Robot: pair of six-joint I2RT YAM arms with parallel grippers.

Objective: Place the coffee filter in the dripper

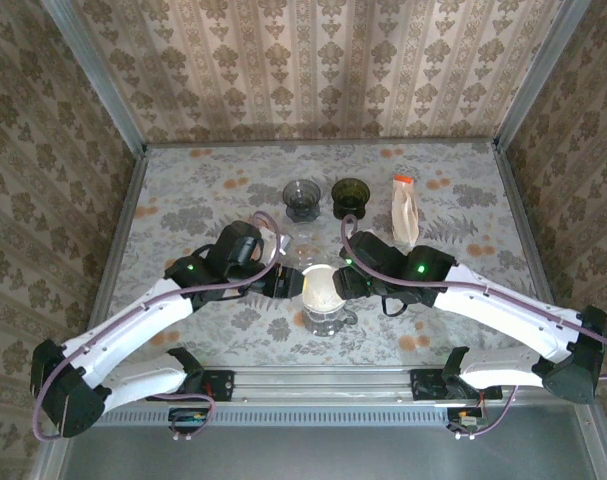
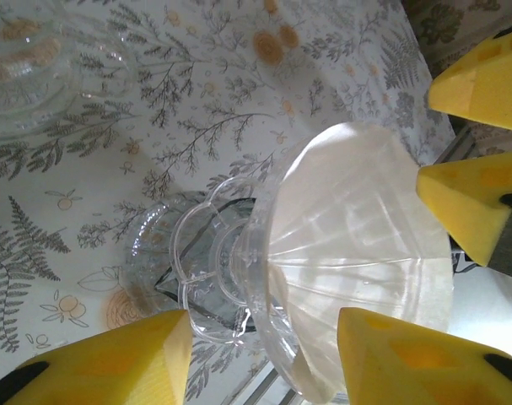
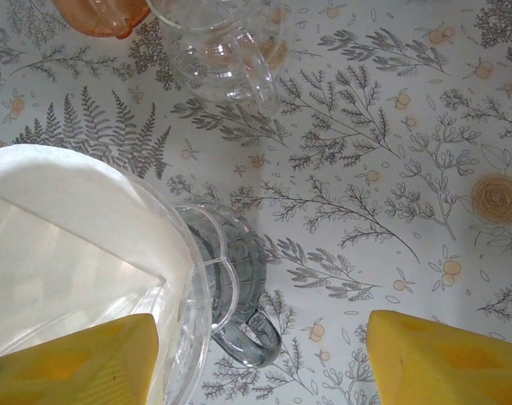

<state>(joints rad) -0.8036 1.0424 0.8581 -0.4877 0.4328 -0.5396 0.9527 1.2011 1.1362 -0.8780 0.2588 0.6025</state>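
Coffee filter (image 1: 321, 285): found inside the dripper (image 1: 328, 318), which stands on a glass mug near the desk's front edge, between the two arms.

Condition: white paper, cone-shaped. The right wrist view shows a straight folded crease across its inner face. The left wrist view shows the paper pale through the ribbed glass wall. It appears to lie against the wall, and its upper edge reaches the glass rim or slightly above.

Left tool (image 2: 262, 329): jaws apart, both fingers at one side of the dripper, clamping nothing. Whether either finger touches the glass cannot be told.

Right tool (image 3: 262, 329): jaws apart, empty, with one finger just beside the dripper's rim.

Assessment: placement looks essentially done, and the step in hand is judged to be releasing and clearing away. Recommended practice is to draw each tool outward first and then up, keeping the jaws wide. That way no finger catches the paper's edge or nudges the glass. Afterwards, confirm the paper sits evenly all round.
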